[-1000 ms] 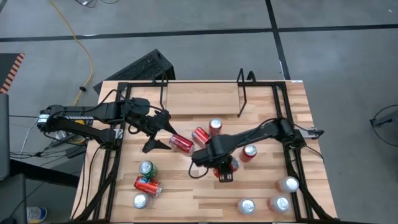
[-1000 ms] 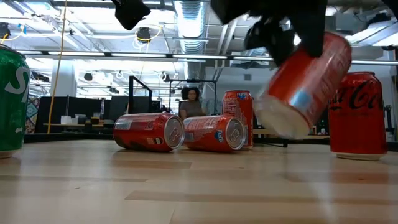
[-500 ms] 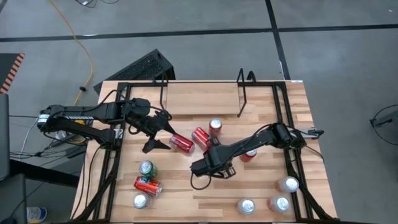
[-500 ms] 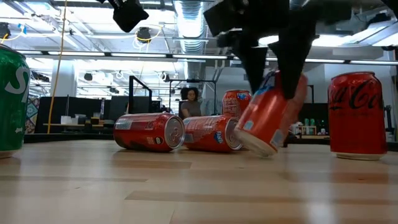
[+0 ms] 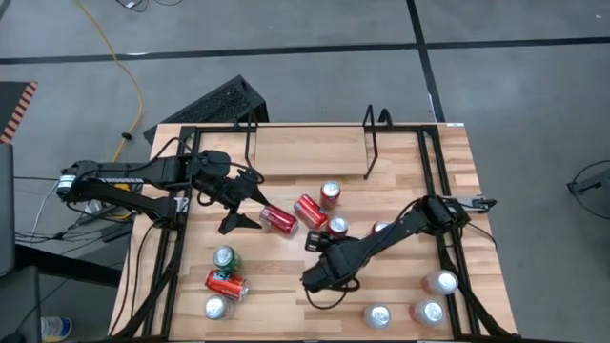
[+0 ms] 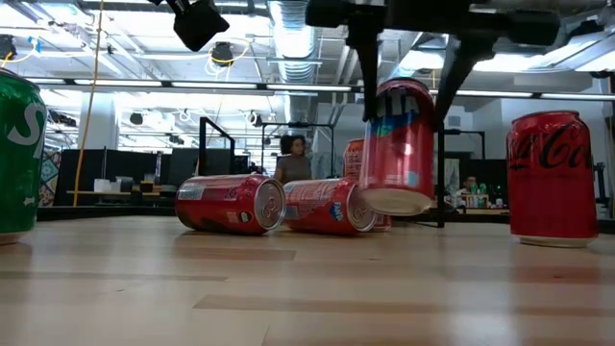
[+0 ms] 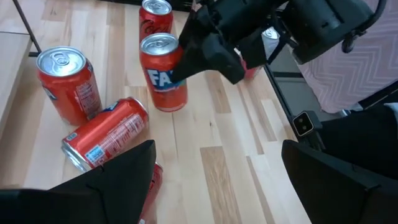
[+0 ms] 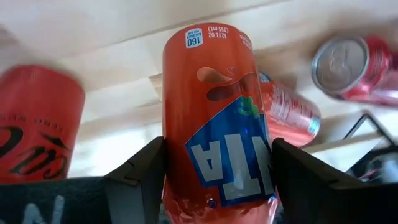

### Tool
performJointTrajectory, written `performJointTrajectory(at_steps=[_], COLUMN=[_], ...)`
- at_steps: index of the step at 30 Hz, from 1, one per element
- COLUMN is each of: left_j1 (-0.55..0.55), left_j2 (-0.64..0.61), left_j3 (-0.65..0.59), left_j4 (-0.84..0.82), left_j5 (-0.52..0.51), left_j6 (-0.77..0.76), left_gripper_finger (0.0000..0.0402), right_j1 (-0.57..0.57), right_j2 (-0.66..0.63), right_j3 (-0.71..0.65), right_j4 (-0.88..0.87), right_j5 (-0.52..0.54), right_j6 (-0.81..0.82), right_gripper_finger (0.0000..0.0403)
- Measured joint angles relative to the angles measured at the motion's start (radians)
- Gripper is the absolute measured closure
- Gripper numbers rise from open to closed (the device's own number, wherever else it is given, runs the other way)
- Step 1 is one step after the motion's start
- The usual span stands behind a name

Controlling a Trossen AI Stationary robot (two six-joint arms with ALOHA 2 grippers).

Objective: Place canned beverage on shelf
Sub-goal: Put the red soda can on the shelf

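The right gripper (image 8: 214, 177) clamps an orange Fanta can (image 8: 217, 118) between its two dark fingers (image 8: 140, 177); in the low view the can (image 6: 399, 144) hangs upright, its base clear of the wooden table (image 6: 288, 288). In the high view the right arm reaches from the table's right side toward the middle, the can's silver top (image 5: 337, 227) showing beside it. The left gripper (image 5: 240, 204) hovers over the left-centre of the table with its fingers spread wide and nothing between them; its wrist view looks past those fingers (image 7: 118, 171) at the held can (image 7: 163, 71). The shelf (image 5: 310, 148), a low rack of thin black rods with two upright end loops, stands at the far edge of the table, well apart from the held can. Two red cans lie on their sides near the centre: one (image 5: 277, 219) just beside the left gripper, the other (image 5: 309, 210) next to it. An upright red can (image 5: 330, 195) stands just beyond them. A green can (image 5: 225, 257) stands upright at the left, with a tipped red can (image 5: 227, 283) and a silver-topped can (image 5: 215, 307) nearer the front. A red Coca-Cola can (image 6: 552, 178) stands upright at the right of the low view. Three further upright cans (image 5: 428, 312) cluster at the front right corner.
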Motion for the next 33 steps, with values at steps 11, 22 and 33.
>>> performJointTrajectory(at_steps=[11, 22, 33], left_j1=[0.0, 0.0, 0.0], left_j2=[0.0, 0.0, 0.0], left_j3=[0.0, 0.0, 0.0], left_j4=[0.001, 0.003, 0.002], left_j5=[-0.001, -0.002, -0.039], left_j6=[-0.011, 0.004, 0.007], left_gripper_finger=[0.0068, 0.0068, 0.0068], right_j1=[0.057, 0.103, 0.111], right_j2=[0.002, 0.002, 0.001], right_j3=[-0.176, -0.252, -0.252], right_j4=[0.148, 0.183, 0.215], right_j5=[0.257, 0.267, 0.269], right_j6=[-0.061, -0.09, 0.013], right_gripper_finger=[0.0163, 0.0163, 0.0163])
